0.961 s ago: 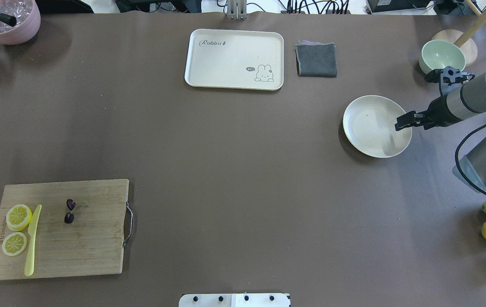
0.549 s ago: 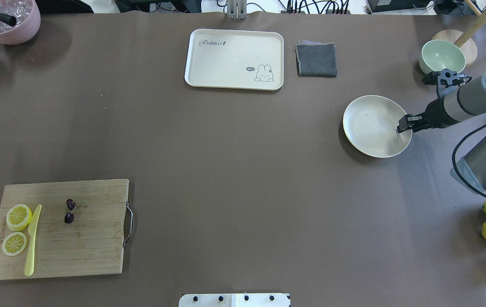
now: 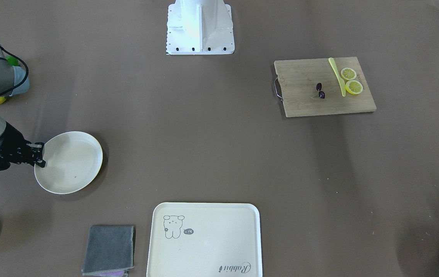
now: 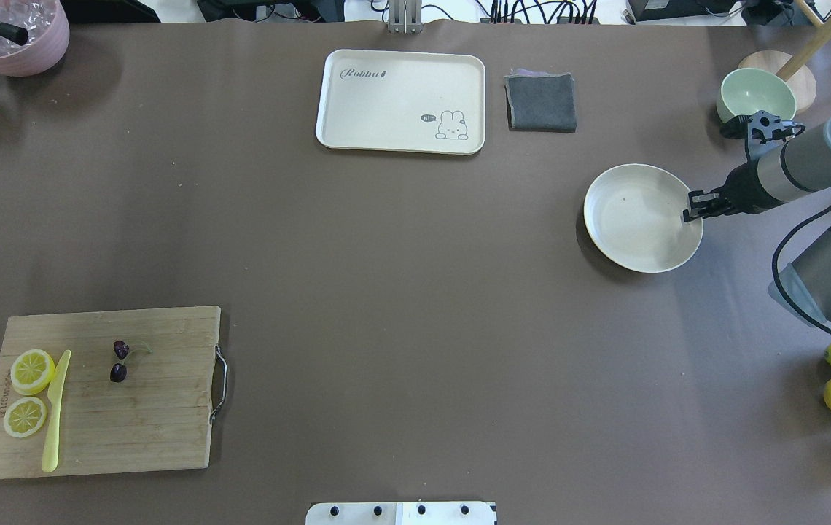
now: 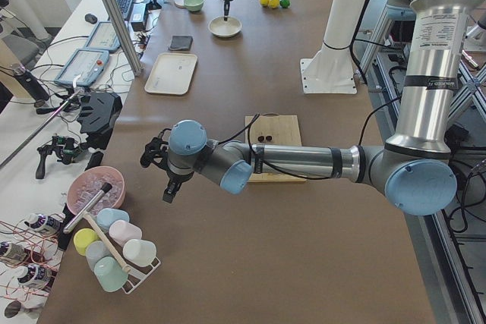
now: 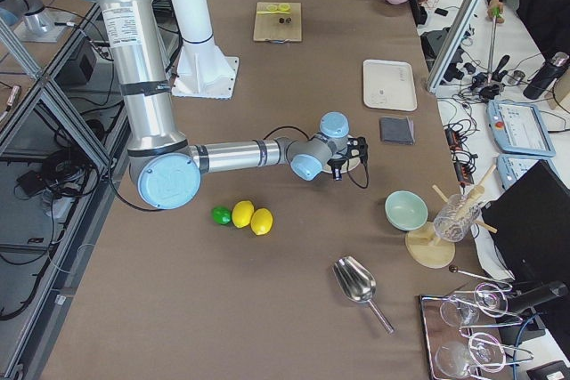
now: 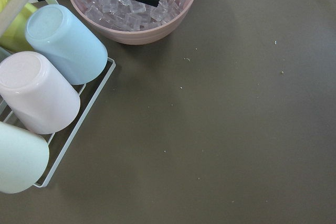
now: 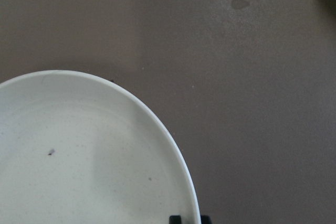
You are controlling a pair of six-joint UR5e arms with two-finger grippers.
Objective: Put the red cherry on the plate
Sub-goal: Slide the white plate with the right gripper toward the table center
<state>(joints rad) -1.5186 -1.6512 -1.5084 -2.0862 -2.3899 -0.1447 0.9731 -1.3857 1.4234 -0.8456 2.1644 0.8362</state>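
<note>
Plate (image 4: 627, 226) in right claw (image 4: 689, 208), cherry (image 4: 118, 372) well apart

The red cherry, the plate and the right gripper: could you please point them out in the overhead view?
red cherry (image 4: 118, 372), overhead exterior view, on the lower fruit of the pair.
plate (image 4: 627, 219), overhead exterior view, on its bare inner floor.
right gripper (image 4: 689, 207), overhead exterior view, between its fingertips at the plate's rim.

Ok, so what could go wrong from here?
1. The right gripper pinches the plate at its rim only; that one-sided hold might slip or tip if lifted.
2. The red cherry lies on the cutting board, far from the plate, so something needs a long carry.
3. The left gripper hangs near the pink ice bowl and could bump it.
</note>
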